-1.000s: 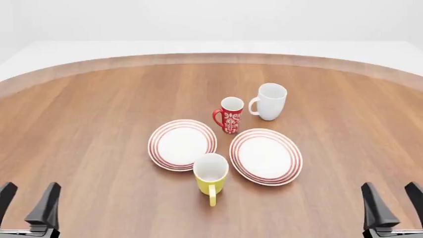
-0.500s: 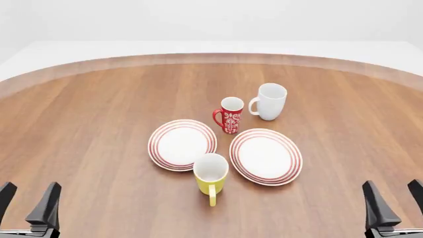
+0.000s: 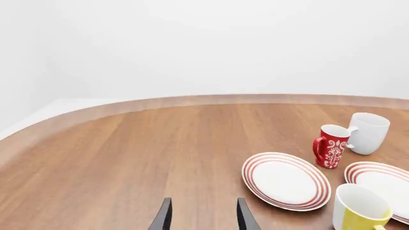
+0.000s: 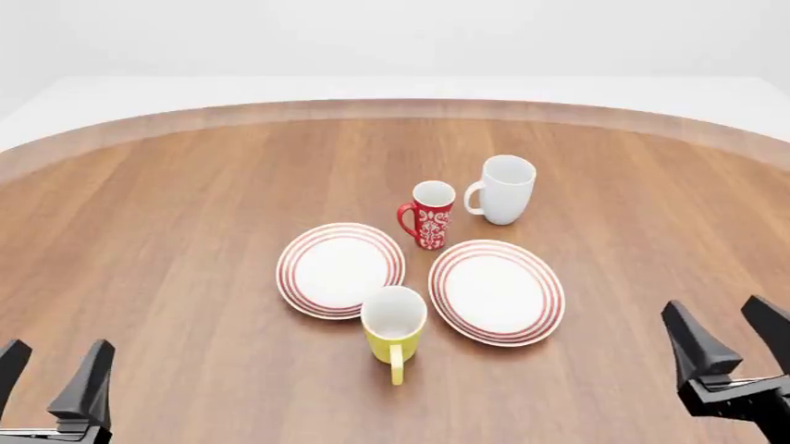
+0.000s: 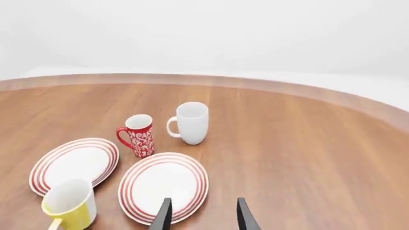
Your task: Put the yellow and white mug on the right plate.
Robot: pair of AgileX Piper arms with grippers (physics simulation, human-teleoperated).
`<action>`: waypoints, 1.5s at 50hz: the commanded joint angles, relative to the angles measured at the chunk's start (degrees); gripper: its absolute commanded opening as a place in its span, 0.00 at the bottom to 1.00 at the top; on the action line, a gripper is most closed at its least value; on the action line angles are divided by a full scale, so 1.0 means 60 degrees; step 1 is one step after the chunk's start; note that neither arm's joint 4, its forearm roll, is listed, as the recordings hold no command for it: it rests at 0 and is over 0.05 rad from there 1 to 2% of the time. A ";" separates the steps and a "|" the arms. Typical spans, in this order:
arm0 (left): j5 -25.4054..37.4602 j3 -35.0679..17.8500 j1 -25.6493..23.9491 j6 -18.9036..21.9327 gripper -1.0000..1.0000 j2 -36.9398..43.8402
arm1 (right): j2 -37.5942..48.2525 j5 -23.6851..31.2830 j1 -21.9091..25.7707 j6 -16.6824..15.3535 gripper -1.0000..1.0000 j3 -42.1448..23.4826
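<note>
- The yellow and white mug (image 4: 394,326) is sitting upright on the wooden table (image 4: 173,213), near the front edge of the cluster, tucked between the two plates and touching or almost touching both rims (hard to call from here). Its handle points back toward the arms.
- The right plate (image 4: 497,291) is bare, nothing on it, just beside the mug on its right.
- The left plate (image 4: 339,269) sits next to it, same red rings; the two rims are close but I can't tell if they touch.
- Behind the plates there's a red patterned mug (image 4: 428,215), and a white mug (image 4: 502,189) a bit further back and to the right. Both upright.
- The right gripper (image 4: 730,335) is at the near right side of the table, fingers spread apart with nothing between them, well apart from the mug.
- The left gripper (image 4: 54,365) is low in the near left corner, also spread wide and empty (only the finger tips show in its wrist view).
</note>
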 commanded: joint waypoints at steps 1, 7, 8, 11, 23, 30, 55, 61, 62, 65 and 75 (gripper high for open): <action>0.0000 0.0000 0.0000 0.0000 1.00 0.0000 | 0.0791 0.0685 0.1004 -0.0221 1.00 -0.0953; 0.0000 0.0000 0.0000 0.0000 1.00 0.0000 | 0.1505 0.1221 0.1288 0.0194 1.00 -0.1381; 0.0000 0.0000 0.0000 0.0000 1.00 0.0000 | 0.1869 0.1640 0.1455 0.0288 1.00 -0.1867; 0.0000 0.0000 0.0000 0.0000 1.00 0.0000 | 0.2042 0.1838 0.1544 0.0364 1.00 -0.2062; 0.0000 0.0000 0.0000 0.0000 1.00 0.0000 | 0.2863 0.2936 0.2403 0.0508 1.00 -0.3292; 0.0000 0.0000 0.0000 0.0000 1.00 0.0000 | 0.3399 0.3229 0.2927 0.0902 1.00 -0.3737; 0.0000 0.0000 0.0000 0.0000 1.00 0.0000 | 0.5102 0.4093 0.4162 0.1510 1.00 -0.5226; 0.0000 0.0000 0.0000 0.0000 1.00 0.0000 | 0.5346 0.4141 0.4496 0.1567 1.00 -0.5480; 0.0000 0.0000 0.0000 0.0000 1.00 0.0000 | 0.5367 0.4132 0.4526 0.1579 1.00 -0.5494; 0.0000 0.0000 0.0000 0.0000 1.00 0.0000 | 0.5513 0.4054 0.4811 0.1685 1.00 -0.5485; 0.0000 0.0000 0.0000 0.0000 1.00 0.0000 | 0.5692 0.3962 0.5244 0.1784 1.00 -0.5605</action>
